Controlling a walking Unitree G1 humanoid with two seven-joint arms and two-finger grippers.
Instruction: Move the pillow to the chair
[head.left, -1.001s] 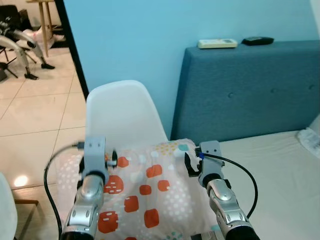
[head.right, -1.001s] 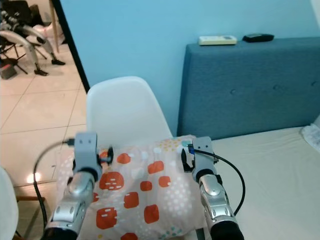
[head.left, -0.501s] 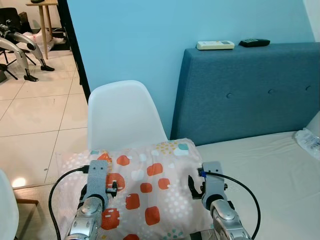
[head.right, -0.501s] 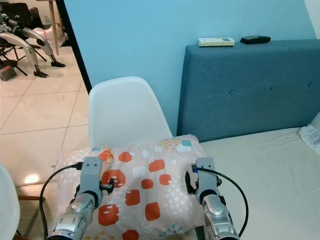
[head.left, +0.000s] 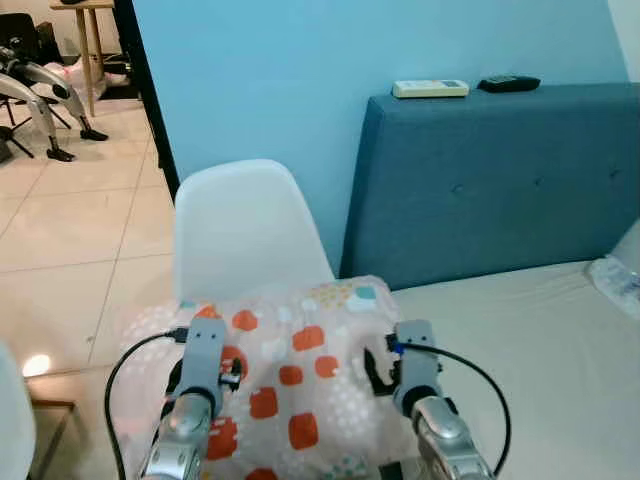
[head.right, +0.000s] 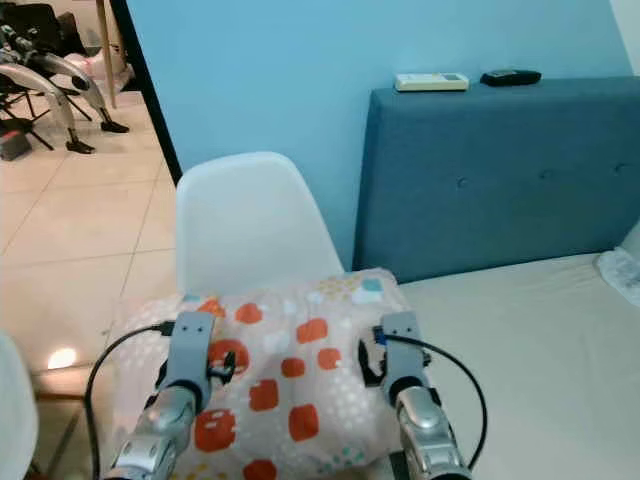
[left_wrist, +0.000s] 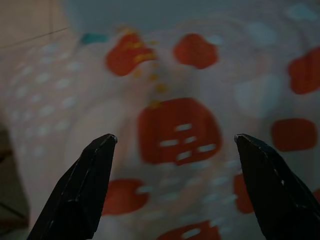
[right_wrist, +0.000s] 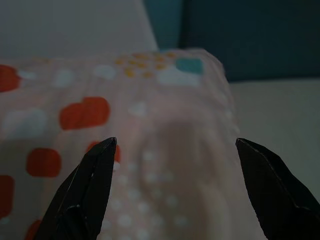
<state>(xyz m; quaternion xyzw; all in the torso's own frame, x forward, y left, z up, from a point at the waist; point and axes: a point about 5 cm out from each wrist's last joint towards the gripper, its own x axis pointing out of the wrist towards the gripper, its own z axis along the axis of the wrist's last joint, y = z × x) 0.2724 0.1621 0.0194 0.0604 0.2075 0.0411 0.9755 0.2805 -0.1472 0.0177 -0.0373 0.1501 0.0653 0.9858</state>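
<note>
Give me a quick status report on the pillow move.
Left gripper and right gripper open over pillow. Pillow lies on white chair. Nothing in the way.

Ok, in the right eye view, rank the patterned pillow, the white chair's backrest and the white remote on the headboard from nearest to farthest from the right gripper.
1. Patterned pillow: directly under the open right gripper, on the chair seat.
2. White chair's backrest: beyond the pillow, towards the robot's left.
3. White remote: farthest, atop the blue headboard against the wall.
</note>
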